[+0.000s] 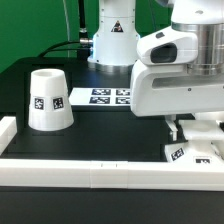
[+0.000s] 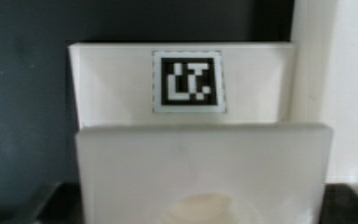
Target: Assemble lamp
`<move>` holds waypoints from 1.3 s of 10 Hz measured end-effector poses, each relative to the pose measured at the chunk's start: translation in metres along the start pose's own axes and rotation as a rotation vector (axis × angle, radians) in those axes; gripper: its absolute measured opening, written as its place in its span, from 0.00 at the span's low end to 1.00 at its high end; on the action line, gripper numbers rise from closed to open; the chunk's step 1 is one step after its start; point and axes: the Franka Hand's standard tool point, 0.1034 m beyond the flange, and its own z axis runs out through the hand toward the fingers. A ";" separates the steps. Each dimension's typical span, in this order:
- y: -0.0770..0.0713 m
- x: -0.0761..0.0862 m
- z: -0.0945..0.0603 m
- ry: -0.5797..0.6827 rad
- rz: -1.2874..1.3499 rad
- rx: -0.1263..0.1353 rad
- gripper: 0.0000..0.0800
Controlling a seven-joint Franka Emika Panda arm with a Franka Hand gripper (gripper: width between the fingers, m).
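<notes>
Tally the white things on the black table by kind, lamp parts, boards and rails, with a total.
Lamp parts: 3, the shade, the base and the bulb
Marker board: 1
Rail: 1
Total: 5

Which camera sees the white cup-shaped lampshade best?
The exterior view: the shade stands whole at that view's left, wide end down, its tag facing the camera. The wrist view shows none of it, only other white parts up close.
</notes>
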 end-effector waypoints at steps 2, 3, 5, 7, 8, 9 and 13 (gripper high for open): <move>0.000 0.000 0.000 0.000 -0.001 0.000 0.87; 0.002 -0.001 -0.001 0.003 -0.017 -0.001 0.87; 0.009 -0.036 -0.012 -0.013 -0.021 -0.007 0.87; -0.004 -0.072 -0.021 -0.041 -0.008 -0.004 0.87; -0.012 -0.086 -0.024 -0.048 -0.011 -0.004 0.87; -0.021 -0.099 -0.026 -0.054 -0.018 -0.004 0.87; -0.034 -0.115 -0.025 -0.089 -0.032 -0.002 0.87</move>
